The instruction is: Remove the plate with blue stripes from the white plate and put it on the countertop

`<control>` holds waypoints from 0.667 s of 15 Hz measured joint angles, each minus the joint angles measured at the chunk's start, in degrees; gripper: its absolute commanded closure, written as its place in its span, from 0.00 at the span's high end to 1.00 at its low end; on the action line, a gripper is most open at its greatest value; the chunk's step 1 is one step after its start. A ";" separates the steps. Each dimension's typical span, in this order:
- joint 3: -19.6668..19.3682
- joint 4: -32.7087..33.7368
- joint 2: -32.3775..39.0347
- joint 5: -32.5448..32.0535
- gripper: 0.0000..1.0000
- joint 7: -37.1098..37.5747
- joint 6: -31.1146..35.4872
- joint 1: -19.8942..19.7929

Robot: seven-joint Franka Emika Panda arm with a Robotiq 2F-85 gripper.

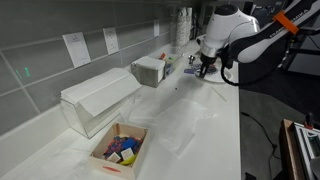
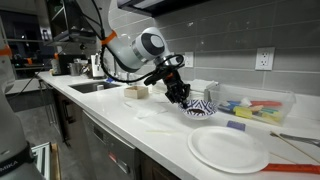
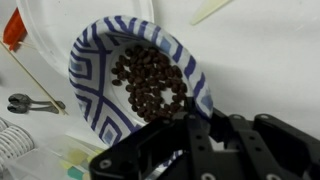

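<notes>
Nearest us, the white plate (image 2: 228,150) sits bare on the counter (image 2: 150,128). At its 11 o'clock our gripper (image 2: 182,97) pinches the striped plate (image 2: 202,106) by the rim, likely to spare the dark beans (image 3: 145,80) inside. We hold it clear of the counter.

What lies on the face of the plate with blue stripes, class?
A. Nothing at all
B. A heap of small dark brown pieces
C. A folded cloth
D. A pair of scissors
B: in the wrist view the plate with blue stripes carries a heap of small dark brown pieces over the middle of its face.
</notes>
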 measured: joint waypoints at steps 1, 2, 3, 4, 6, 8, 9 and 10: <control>0.00 0.04 0.00 0.00 0.07 0.00 0.00 -0.09; -0.02 0.06 0.00 0.00 0.07 0.00 0.00 -0.17; -0.03 0.07 0.00 0.00 0.02 0.00 0.00 -0.22; -0.02 0.08 0.00 0.00 0.02 0.00 0.00 -0.24; 0.05 0.19 0.03 -0.02 0.02 0.00 0.01 -0.25; 0.53 0.54 0.37 -0.06 0.02 -0.41 0.88 -0.17; 0.97 0.68 0.73 -0.04 0.02 -1.06 2.03 -0.10; 1.48 0.83 1.29 -0.04 0.02 -1.87 3.44 -0.05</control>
